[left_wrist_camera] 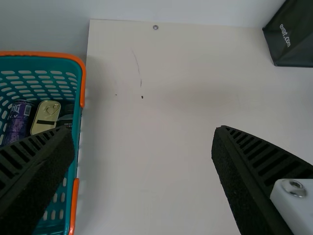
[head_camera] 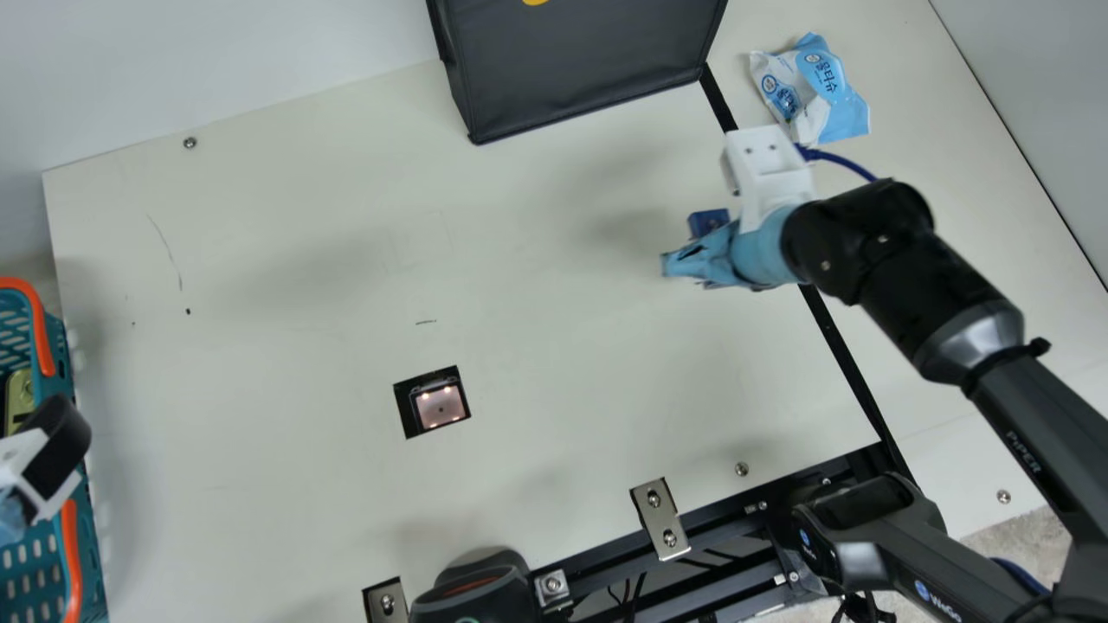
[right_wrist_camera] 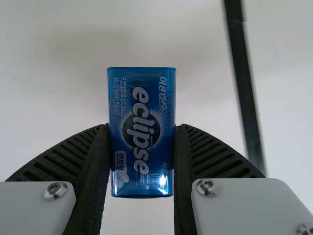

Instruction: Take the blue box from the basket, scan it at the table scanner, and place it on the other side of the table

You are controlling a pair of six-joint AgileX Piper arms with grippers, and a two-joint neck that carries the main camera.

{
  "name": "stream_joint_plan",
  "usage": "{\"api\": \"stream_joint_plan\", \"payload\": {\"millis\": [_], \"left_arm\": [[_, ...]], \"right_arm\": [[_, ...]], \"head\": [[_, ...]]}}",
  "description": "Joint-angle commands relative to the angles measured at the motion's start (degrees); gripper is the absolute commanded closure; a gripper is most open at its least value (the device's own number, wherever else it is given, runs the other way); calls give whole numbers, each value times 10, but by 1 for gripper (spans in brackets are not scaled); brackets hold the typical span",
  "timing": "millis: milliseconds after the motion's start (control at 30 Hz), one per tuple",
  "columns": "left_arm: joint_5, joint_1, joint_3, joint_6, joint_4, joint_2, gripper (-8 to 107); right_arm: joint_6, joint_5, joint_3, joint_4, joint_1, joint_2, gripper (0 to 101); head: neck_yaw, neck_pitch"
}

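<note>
At the main view's right, my right gripper (head_camera: 692, 257) is over the table's right part, with the blue box (head_camera: 710, 222) at its fingers. The right wrist view has the blue box (right_wrist_camera: 142, 132) held between both ribbed pads of my right gripper (right_wrist_camera: 142, 128), printed face toward the camera. My left gripper (head_camera: 26, 467) is partly in sight at the main view's left edge, above the basket (head_camera: 91, 554). In the left wrist view my left gripper (left_wrist_camera: 143, 129) stands wide open beside the basket (left_wrist_camera: 82, 78), holding nothing. The table scanner (head_camera: 440, 407) is lit, set into the tabletop.
A black bag (head_camera: 580, 61) stands at the table's back. Near the back right lies a blue-and-white packet (head_camera: 814, 91). The basket holds a purple can (left_wrist_camera: 18, 121) and a gold tin (left_wrist_camera: 46, 116). A metal frame (head_camera: 736, 528) runs along the front edge.
</note>
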Motion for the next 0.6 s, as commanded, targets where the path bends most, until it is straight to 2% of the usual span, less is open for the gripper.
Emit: {"api": "stream_joint_plan", "payload": {"millis": [0,300,567], "left_arm": [[0,0,0,0,0,0,9],[0,0,0,0,0,0,9],[0,0,0,0,0,0,9]], "right_arm": [[-73,1,-4,16,-98,5,101],[-231,1,-57,65,-264,64,101],[-330,-5,-133,78,-346,142,101]], "head": [[-1,-15],[-1,-15],[-1,-15]]}}
